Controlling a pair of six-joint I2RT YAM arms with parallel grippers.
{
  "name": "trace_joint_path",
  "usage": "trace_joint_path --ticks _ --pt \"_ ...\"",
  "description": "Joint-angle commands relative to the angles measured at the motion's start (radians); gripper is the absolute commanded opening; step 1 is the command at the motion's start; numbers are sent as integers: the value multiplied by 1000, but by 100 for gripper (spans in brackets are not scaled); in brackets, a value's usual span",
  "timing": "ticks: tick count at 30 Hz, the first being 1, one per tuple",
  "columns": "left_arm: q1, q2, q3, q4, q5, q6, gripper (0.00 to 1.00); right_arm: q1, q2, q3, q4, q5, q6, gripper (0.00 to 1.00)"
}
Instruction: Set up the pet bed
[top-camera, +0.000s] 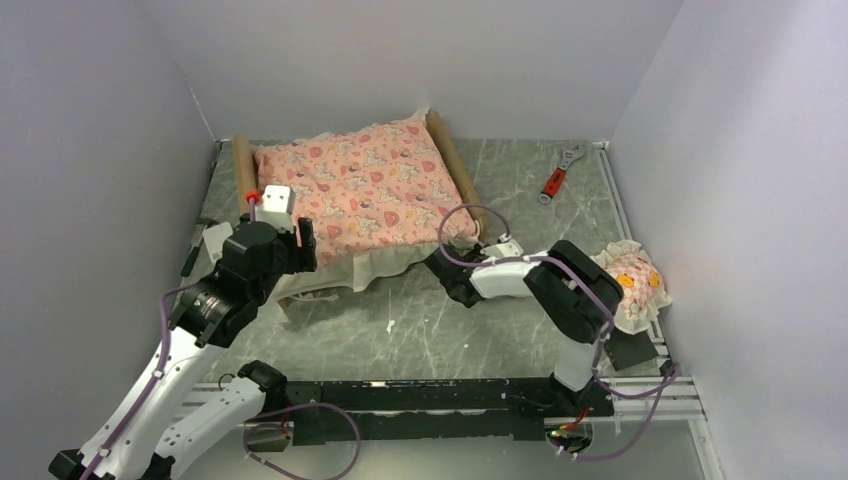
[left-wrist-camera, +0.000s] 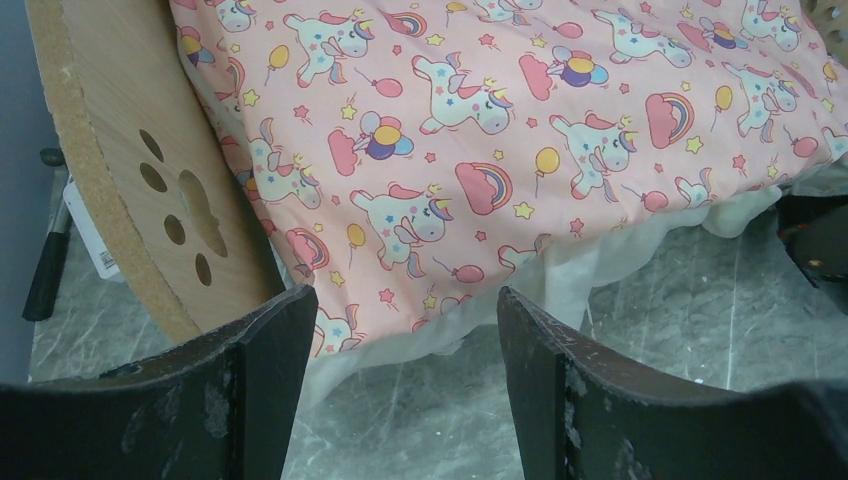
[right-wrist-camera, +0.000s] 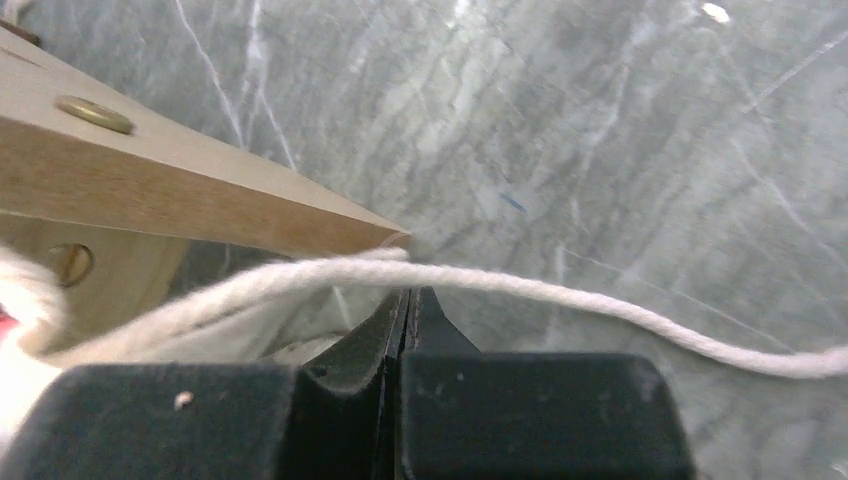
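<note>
Well, the pet bed (top-camera: 455, 168) sits at the far left of the counter (top-camera: 470, 335). Its long axis runs left to right, with the headboard (left-wrist-camera: 100, 120) and its paw cutout toward the left wall and the low footboard (right-wrist-camera: 150, 190) toward the middle. The pink mattress (top-camera: 360, 185) already lies on it, frill spilling over the near side. My left claw (left-wrist-camera: 400, 320) hovers released at the near headboard corner, I judge to steady or straighten that end. My right claw (right-wrist-camera: 408, 300) is clenched tight by the footboard's near corner. A white cord (right-wrist-camera: 600, 298) crosses its tips, but I can't tell whether it's pinched. The pillow (top-camera: 635, 280) waits beside the right arm.
</note>
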Motion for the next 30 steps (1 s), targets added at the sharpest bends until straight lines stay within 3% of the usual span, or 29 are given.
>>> trace_joint_path --ticks 1,12,25,26,30 --pt "8 -7 -3 36 6 -6 72 -4 -88 -128 -26 -235 -147 0" --pt "16 9 -3 32 -6 -5 72 -4 -318 -309 35 -498 -328 0" --pt "36 43 -3 29 -53 -1 72 -5 -565 -436 -55 -605 -420 0" --pt "39 46 -3 27 -56 0 72 -4 -582 -435 -61 -609 -444 1" --pt "46 62 -3 26 -65 -2 72 -6 -647 -366 -99 -615 -610 28"
